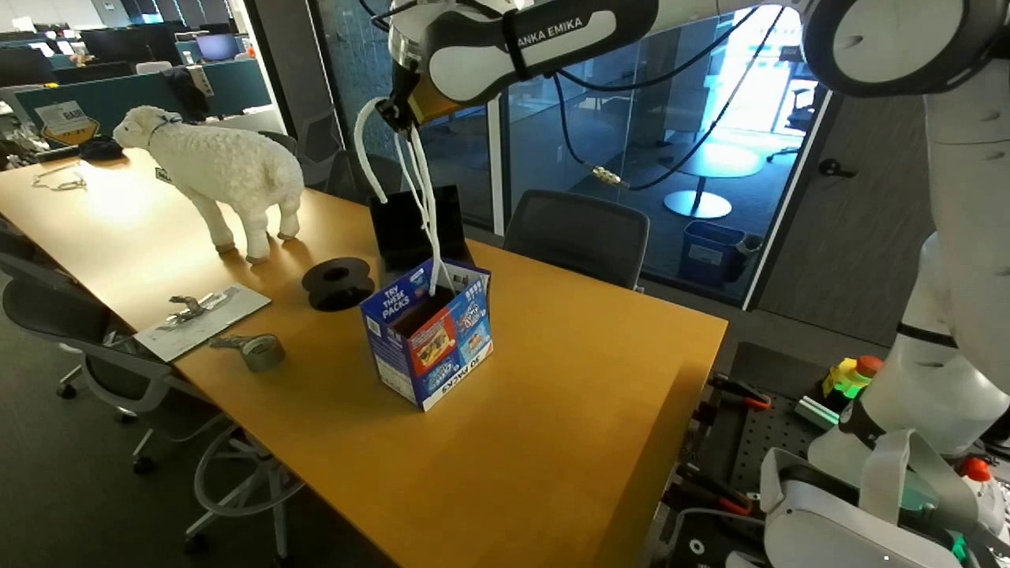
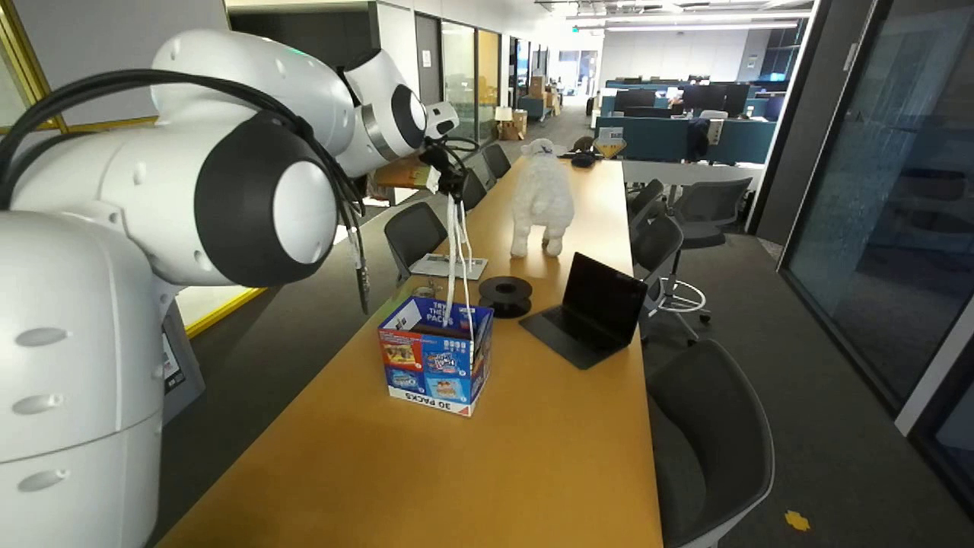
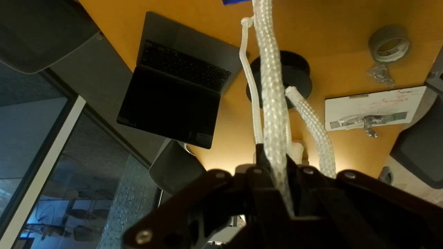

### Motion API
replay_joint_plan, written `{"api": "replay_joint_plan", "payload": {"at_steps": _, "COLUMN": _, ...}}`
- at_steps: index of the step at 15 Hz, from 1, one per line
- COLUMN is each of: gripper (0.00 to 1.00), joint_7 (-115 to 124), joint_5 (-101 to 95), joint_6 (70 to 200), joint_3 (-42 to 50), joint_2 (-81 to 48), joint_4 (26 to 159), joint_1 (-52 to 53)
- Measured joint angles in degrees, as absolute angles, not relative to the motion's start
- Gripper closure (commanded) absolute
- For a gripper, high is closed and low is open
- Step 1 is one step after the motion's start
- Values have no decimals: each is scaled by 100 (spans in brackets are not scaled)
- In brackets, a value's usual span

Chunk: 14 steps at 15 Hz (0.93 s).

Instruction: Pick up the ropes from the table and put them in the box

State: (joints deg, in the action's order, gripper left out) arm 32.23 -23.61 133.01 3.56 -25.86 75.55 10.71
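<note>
The claw point(image 1: 401, 118) was held near the top of the frame, left of centre, in an exterior view, its jaws drawn tightly together on several white ropes point(image 3: 271, 76). In the wrist view a thick braided strand was seen up the middle, with thinner strands beside it. Below the claw, the lower lengths were hung down into the mouth of the blue box point(image 1: 432, 347), which was seen a little left of mid-frame in both exterior views. In an exterior view one thin strand point(image 2: 472, 331) was seen crossing the rim, and whether its tip was inside could not be told. A thick end point(image 1: 361, 150) was bent out to the upper left of the box, clear of it.

From this, the picking up could be judged done and the placing part done: the ropes had yet to be lowered fully, the bent end brought over the opening, and all let go. A pale tangle point(image 1: 69, 185) near the far end of the table point(image 1: 552, 442), by the left edge of the frame, was too small to be identified.

The arm point(image 1: 544, 31) was stretched across the top of the frame from its base point(image 1: 919, 394) at lower right, forearm almost level, wrist bent so that the claw was pointed downward, high above the level of the box.
</note>
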Motion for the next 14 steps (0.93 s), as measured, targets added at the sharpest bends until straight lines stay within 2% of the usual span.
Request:
{"api": "replay_joint_plan", "payload": {"at_steps": 8, "gripper": 93, "joint_7": 2549, "joint_5": -1438, "joint_6": 13543, "joint_3": 239, "joint_2": -2870, "joint_4": 7676, "joint_1": 976}}
{"api": "replay_joint_plan", "payload": {"at_steps": 14, "gripper": 92, "joint_7": 556, "joint_5": -11, "joint_6": 13897, "joint_3": -426, "joint_2": -2909, "joint_4": 7965, "joint_1": 405}}
